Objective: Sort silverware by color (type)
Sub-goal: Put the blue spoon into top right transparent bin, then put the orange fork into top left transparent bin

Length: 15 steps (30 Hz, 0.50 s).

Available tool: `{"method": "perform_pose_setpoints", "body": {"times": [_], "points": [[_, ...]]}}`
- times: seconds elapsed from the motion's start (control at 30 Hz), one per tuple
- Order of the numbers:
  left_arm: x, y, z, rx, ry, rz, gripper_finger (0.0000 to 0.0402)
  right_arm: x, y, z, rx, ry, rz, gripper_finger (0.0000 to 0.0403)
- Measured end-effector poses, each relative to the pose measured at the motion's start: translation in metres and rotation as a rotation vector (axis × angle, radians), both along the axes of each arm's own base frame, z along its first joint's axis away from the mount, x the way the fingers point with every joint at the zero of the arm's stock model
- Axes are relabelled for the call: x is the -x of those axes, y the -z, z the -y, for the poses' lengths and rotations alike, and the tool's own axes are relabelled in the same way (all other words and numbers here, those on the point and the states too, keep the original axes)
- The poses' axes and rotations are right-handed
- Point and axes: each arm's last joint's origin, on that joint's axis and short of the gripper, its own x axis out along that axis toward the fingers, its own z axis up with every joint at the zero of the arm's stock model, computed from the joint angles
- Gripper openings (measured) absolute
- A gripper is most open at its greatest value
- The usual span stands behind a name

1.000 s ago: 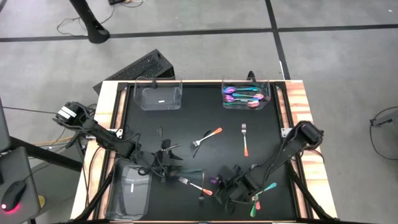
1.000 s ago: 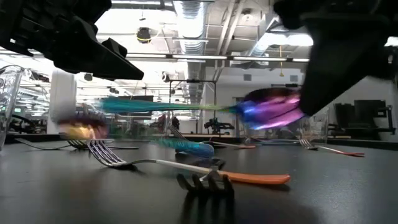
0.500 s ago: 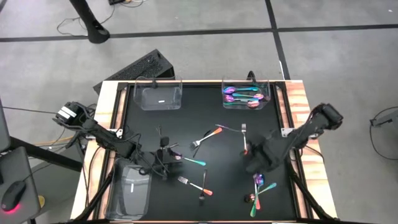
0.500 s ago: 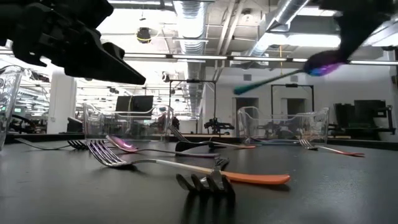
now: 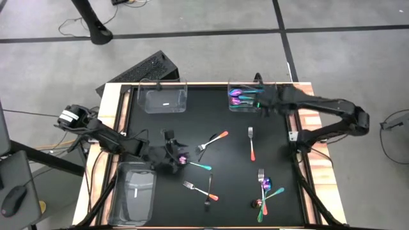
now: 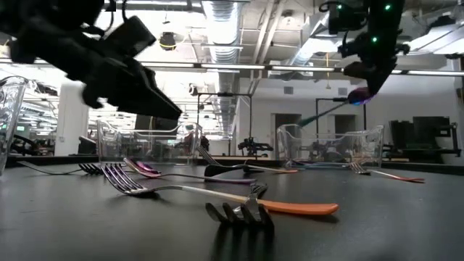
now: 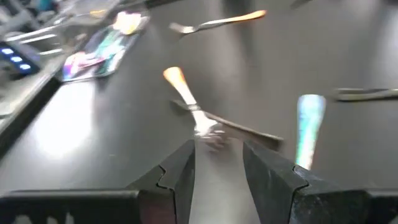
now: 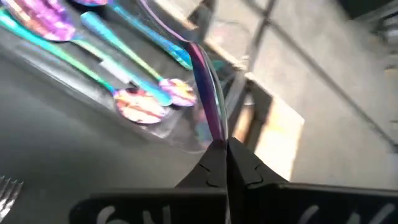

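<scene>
Holding: my right gripper (image 8: 222, 148) pinches 1 iridescent spoon (image 8: 205, 81) by its bowl.
Spoon position: above the far-right tray (image 5: 276, 96), handle pointing outward.
Left gripper (image 7: 216, 163): parted, low over an orange-handled fork (image 7: 186, 102).

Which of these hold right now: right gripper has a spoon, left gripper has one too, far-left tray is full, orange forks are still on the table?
1. The right gripper holds an iridescent spoon over the far-right tray. True.
2. The left gripper grips a fork. False: its fingers are open, nothing between them.
3. The far-left tray holds spoons. False: no silverware shows in it.
4. Orange-handled forks lie on the table. True.
</scene>
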Motion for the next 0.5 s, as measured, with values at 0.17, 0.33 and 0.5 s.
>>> {"method": "perform_pose_setpoints", "body": {"times": [0.17,0.33,0.5], "points": [[-0.006,-0.001,-0.028,0.02,-0.057,0.007,0.0124,0.005,0.014,0.039,-0.162,-0.065,0.101,0.0016],[-0.009,-0.002,-0.051,0.08,-0.075,0.015,0.0124,0.008,0.021,0.054,-0.208,-0.052,0.103,0.0084],[-0.012,-0.008,-0.07,0.07,-0.111,0.081,0.0124,0.006,0.016,0.043,-0.202,-0.07,0.131,0.017]]}}
